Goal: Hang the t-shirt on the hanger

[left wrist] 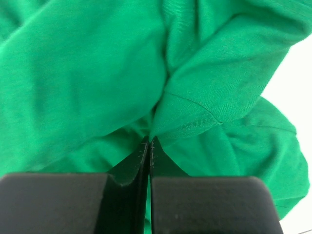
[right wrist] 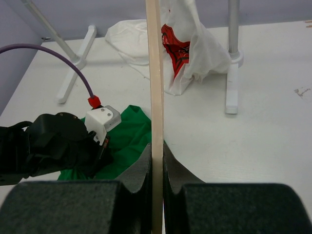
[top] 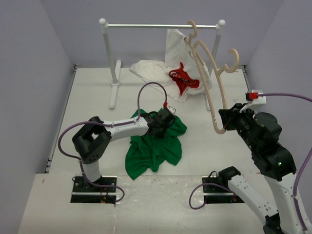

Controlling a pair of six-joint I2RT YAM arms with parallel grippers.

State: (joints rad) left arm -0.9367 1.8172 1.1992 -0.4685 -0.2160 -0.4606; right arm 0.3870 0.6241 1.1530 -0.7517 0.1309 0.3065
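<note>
Clearly the left fingers (left wrist: pixel 136 163) are closed tight, with no gap between them, and at their tips they pinch a fold of the green t-shirt (left wrist: pixel 87 73); the creases of the cloth run together exactly at that place. The right fingers (right wrist: pixel 139 168) are closed on the pale wooden hanger (right wrist: pixel 156 73), which passes between them as a thin straight strip and goes up out of the wrist picture.

Seen from above, the t-shirt lies crumpled in a heap in the middle of the surface (top: pixel 92 97), and the left arm (top: pixel 122 127) reaches to the far edge of this heap. The hanger is lifted off the surface at the right side. The right arm (top: pixel 265 146) holds it near its low end, and its long axis rises steeply, with the hook uppermost and close to the rail (top: pixel 161 25); whether the hook touches the rail cannot be told. A white t-shirt (top: pixel 156 68) with a red print lies under the rail.

The relation that matters is this: the t-shirt is to the left of the hanger's low end, below it and apart from it, and the left arm is the nearer one. Probably the cloth must next be raised and carried rightward to the hanger; because it is bunched, its openings are hidden, and this looks to be the difficulty
</note>
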